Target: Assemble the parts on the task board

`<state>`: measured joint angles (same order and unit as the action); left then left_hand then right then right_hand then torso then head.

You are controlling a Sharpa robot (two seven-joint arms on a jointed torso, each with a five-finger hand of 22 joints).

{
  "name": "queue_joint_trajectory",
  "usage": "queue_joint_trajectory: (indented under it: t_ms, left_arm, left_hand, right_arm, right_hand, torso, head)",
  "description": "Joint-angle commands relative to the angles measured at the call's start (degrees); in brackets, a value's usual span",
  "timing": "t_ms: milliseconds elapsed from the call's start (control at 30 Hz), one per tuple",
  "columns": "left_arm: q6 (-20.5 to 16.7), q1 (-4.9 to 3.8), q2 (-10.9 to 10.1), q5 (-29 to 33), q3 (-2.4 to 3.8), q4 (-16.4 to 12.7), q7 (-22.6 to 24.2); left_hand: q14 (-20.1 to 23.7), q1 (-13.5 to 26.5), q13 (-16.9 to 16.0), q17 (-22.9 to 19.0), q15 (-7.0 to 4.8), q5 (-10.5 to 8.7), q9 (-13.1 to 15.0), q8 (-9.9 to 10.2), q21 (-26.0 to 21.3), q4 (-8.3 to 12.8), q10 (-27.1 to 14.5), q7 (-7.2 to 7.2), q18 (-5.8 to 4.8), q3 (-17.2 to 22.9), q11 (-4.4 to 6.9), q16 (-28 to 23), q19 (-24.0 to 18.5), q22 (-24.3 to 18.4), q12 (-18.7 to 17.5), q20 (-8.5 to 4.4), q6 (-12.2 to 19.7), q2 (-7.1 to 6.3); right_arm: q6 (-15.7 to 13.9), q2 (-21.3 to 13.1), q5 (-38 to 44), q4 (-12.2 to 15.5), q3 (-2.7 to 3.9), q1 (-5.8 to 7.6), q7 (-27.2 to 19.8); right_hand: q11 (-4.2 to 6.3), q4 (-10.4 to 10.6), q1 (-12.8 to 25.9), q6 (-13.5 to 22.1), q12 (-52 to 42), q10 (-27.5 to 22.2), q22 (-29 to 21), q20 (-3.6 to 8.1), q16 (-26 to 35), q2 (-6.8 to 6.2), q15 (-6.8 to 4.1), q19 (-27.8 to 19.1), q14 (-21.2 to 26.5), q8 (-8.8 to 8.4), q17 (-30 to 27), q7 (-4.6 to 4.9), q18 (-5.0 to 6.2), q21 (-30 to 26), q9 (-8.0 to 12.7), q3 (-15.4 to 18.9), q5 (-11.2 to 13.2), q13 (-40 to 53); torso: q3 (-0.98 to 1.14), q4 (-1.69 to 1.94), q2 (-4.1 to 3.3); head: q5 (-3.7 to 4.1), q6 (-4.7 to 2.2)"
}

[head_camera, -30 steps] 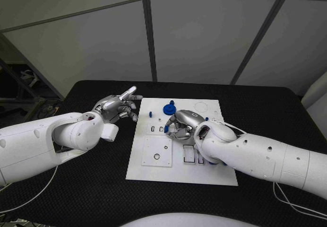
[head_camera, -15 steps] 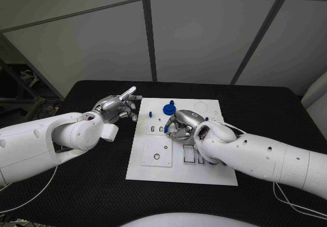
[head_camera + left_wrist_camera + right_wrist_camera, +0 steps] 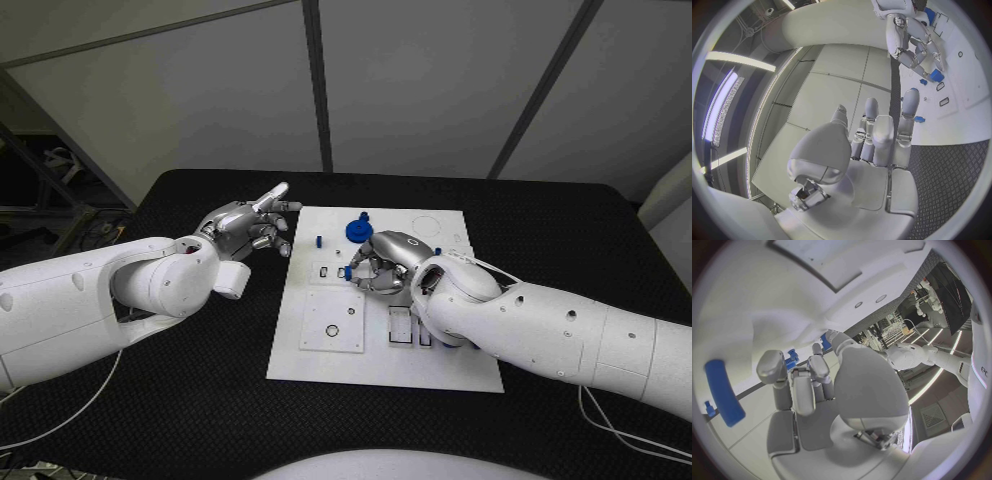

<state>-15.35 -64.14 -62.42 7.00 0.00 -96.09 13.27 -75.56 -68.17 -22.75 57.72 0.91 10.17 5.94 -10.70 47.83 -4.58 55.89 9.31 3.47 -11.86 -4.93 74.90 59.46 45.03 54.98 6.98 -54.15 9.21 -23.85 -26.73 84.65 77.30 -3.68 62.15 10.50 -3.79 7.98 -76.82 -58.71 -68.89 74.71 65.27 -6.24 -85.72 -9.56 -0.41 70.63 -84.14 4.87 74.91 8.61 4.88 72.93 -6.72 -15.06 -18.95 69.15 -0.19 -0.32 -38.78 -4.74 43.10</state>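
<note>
Head view evenly lit, sharp; white task board bright against dark desk, soft shadow beneath arms. Wrist views strongly fisheye, straight edges bowed, dark rim around circle. Ceiling light strips glare in left wrist view. Right wrist view: board overexposed, near blue part blurred.

L hand left of board, R hand over it
</note>
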Motion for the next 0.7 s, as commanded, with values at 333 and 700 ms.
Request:
queue_joint_trajectory:
  t_ms: [333,700]
  left_arm:
    - [0.66,-0.09,0.02,-1.84,0.05,0.05,-0.28]
    - [0.74,-0.09,0.21,-12.78,0.05,0.48,-4.25]
  left_hand:
    - [0.11,-0.63,0.21,-0.21,0.16,-0.31,-0.11,-0.52,-0.40,0.30,-0.40,0.20,7.06,-0.53,-0.03,0.29,-0.11,-0.16,-0.21,0.10,0.44,-0.55]
    - [-0.43,-5.77,1.78,0.05,-0.35,-0.28,0.15,-2.67,-0.42,4.66,0.24,-0.46,7.15,-1.17,0.68,0.97,0.42,-0.91,-0.86,-0.22,-0.58,-3.77]
  right_arm:
    - [-2.13,-0.61,1.18,1.02,0.01,0.07,0.64]
    - [-9.66,-5.21,-1.49,7.88,0.09,0.09,-6.98]
  right_hand:
    - [-0.09,0.14,0.47,0.76,0.77,-1.01,-1.00,-0.14,0.52,-0.19,0.43,-0.99,-3.51,-0.42,9.22,0.10,1.24,-0.98,0.00,0.63,-0.21,-0.62]
    - [-1.02,-0.12,-0.88,5.09,1.91,-2.59,-2.31,-0.83,1.38,-1.00,1.22,-2.21,-2.87,-1.07,8.05,1.13,1.55,-2.20,0.97,2.90,-1.92,-1.90]
  torso:
    - [0.01,-0.03,0.04]
    - [-0.02,-0.28,0.30]
  head:
    - [-0.03,-0.02]
    - [-0.14,-0.61]
